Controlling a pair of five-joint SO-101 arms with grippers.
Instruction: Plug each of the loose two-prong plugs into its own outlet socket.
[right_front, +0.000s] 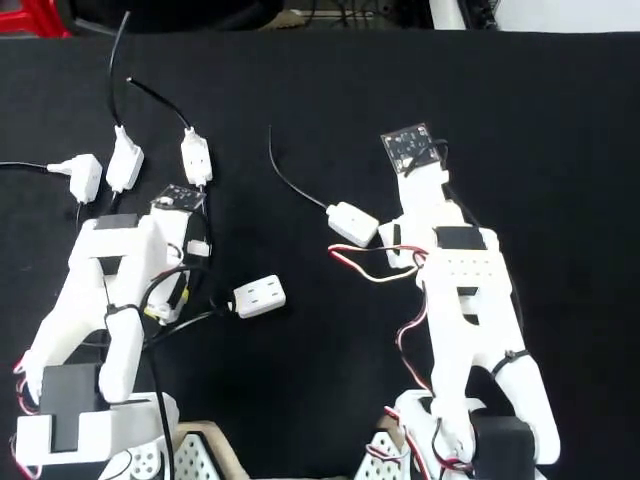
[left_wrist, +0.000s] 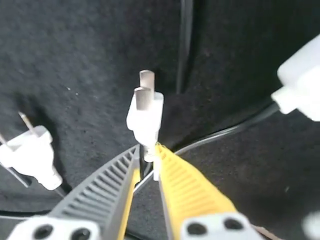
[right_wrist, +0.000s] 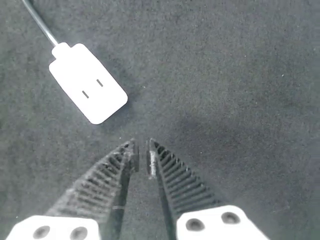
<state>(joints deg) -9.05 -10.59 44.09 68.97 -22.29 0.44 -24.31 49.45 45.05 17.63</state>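
Pinching plug (left_wrist: 144, 112) base, L end effector (left_wrist: 148, 154)

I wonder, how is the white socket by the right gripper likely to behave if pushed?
The white socket lies flat and looks light, so it probably slides rather than tips. Its thin cord looks floppy, so it likely swivels, barely anchored.

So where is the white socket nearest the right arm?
The socket lies slots-up on the black cloth near mid-table in the high view, beside the right arm, close to its pincer.
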